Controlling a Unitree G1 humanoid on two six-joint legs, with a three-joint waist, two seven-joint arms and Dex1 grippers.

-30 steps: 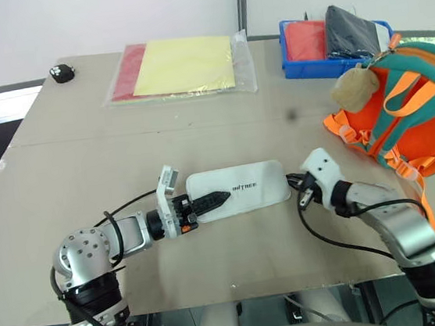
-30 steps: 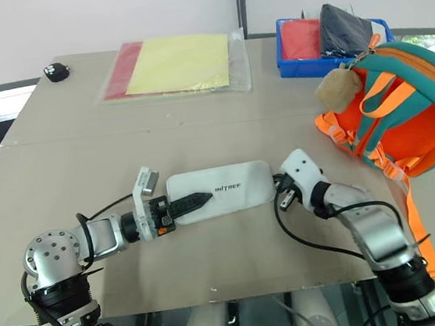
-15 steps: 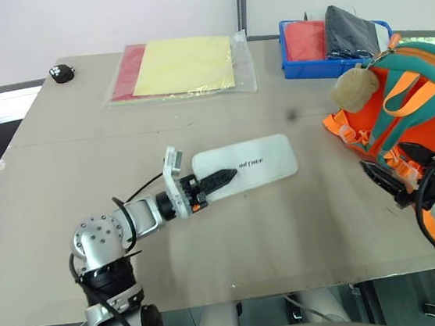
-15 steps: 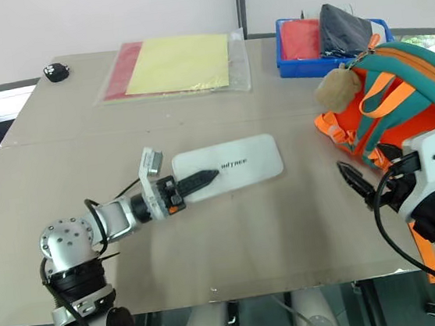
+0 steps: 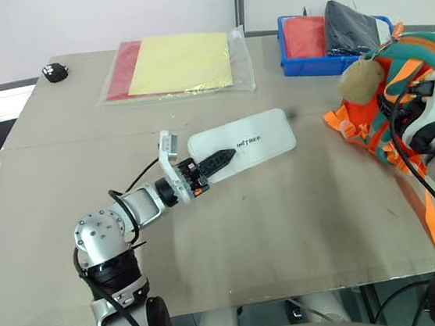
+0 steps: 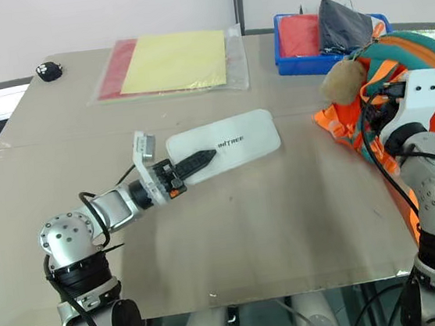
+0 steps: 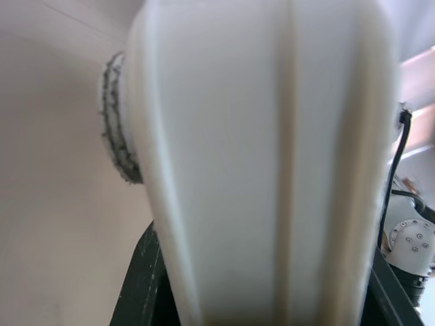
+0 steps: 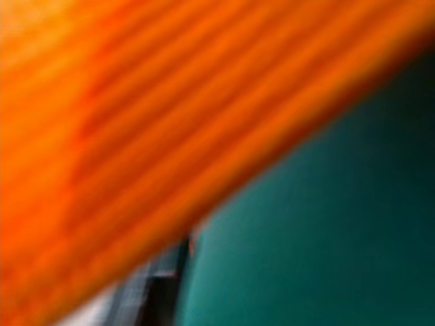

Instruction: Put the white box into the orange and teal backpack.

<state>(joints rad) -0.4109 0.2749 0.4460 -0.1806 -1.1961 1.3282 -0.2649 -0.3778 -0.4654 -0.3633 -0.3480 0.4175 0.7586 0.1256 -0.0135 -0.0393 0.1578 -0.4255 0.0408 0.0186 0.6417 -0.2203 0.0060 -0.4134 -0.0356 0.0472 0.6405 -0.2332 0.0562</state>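
Grip check first: left gripper (image 5: 216, 161) pinched the near end of the white box (image 5: 253, 141), one black finger (image 5: 219, 160) lying across its top, the far end held out unsupported over the table (image 5: 272, 227). Right gripper (image 6: 381, 113) was pressed against the orange and teal backpack (image 6: 427, 68) at the table's right edge; finger state could not be told, hidden in the fabric. Fuzzy charm (image 5: 361, 80) hung at the bag's front. Farther back lay a clear sleeve (image 5: 183, 65) and a blue tray (image 5: 321, 41). Risk, as judged: an end-only pinch may let the box pivot or slip in transfer; if the bag mouth is not held wide, the box could catch on straps.
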